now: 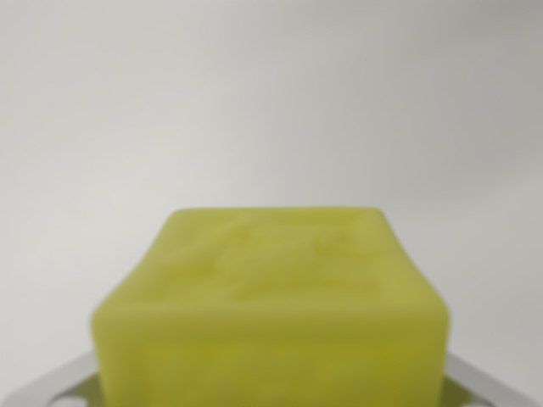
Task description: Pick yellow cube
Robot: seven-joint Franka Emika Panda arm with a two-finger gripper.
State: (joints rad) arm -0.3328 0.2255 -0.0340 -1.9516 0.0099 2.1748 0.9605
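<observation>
The yellow cube [271,309] fills the lower middle of the wrist view, so close to the lens that it is soft and out of focus. Its top face tilts away toward the pale, featureless surface [271,93] behind it, and its near face runs off the bottom edge of the picture. At the two bottom corners, grey-white metal pieces [53,383] poke out from under or beside the block, one on the wrist view's left and one on the right (parts of the gripper, I would guess, though I can't be sure what they are).

What matters here is how the cube sits against the jaws, and it looks centred: the same amount of block shows on either side of the middle line, with the metal pieces flanking it evenly. It appears about as wide as it is deep, so no long axis favours one approach.

Whether the jaws are closed on it or merely straddling it, I cannot tell; the fingertips themselves are hidden.
</observation>
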